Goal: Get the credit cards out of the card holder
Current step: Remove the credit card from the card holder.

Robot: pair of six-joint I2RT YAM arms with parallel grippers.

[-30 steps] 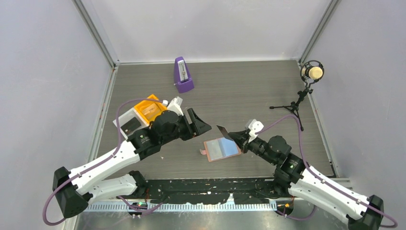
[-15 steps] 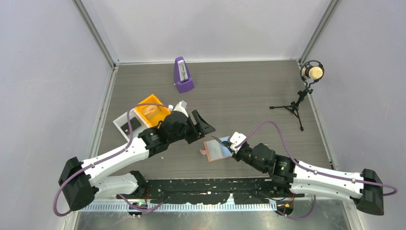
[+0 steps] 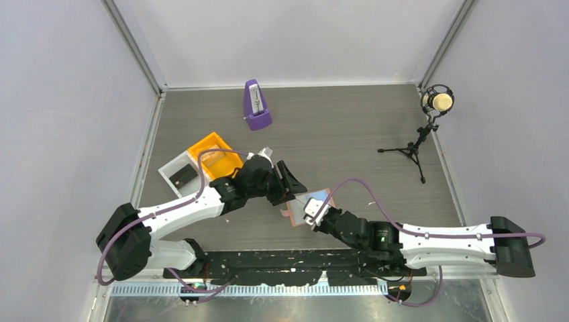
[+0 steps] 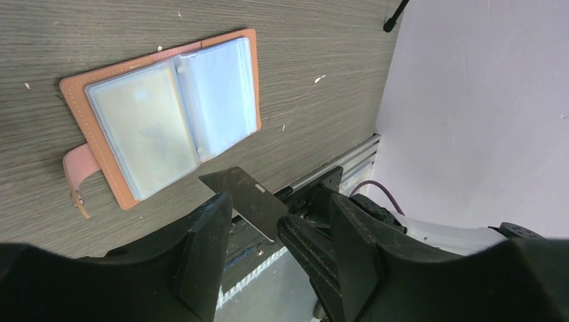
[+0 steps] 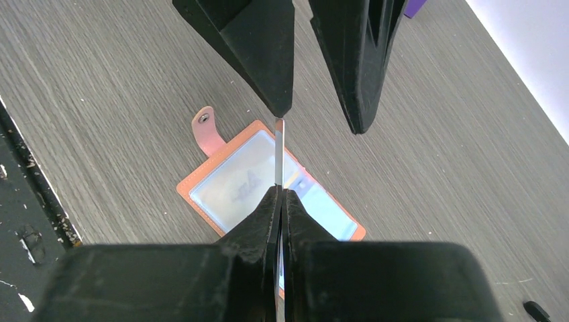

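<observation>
Just above the open card holder [image 4: 161, 124] on the table [image 4: 335, 67], my right gripper [image 5: 279, 192] pinched one dark card [image 4: 245, 201] tight, and my left gripper [image 4: 278, 208] had its fingers spread but not yet either side of it, so I needed to get them there before closing them softly and straight.

Bright, even, diffuse light. Shadows on the table [image 3: 349, 127] are soft and faint. The holder [image 4: 161, 121] shows pale glare on its clear sleeves. In wrist views the near fingers [image 4: 204, 248] [image 5: 258, 221] look dark, slightly blurred.
</observation>
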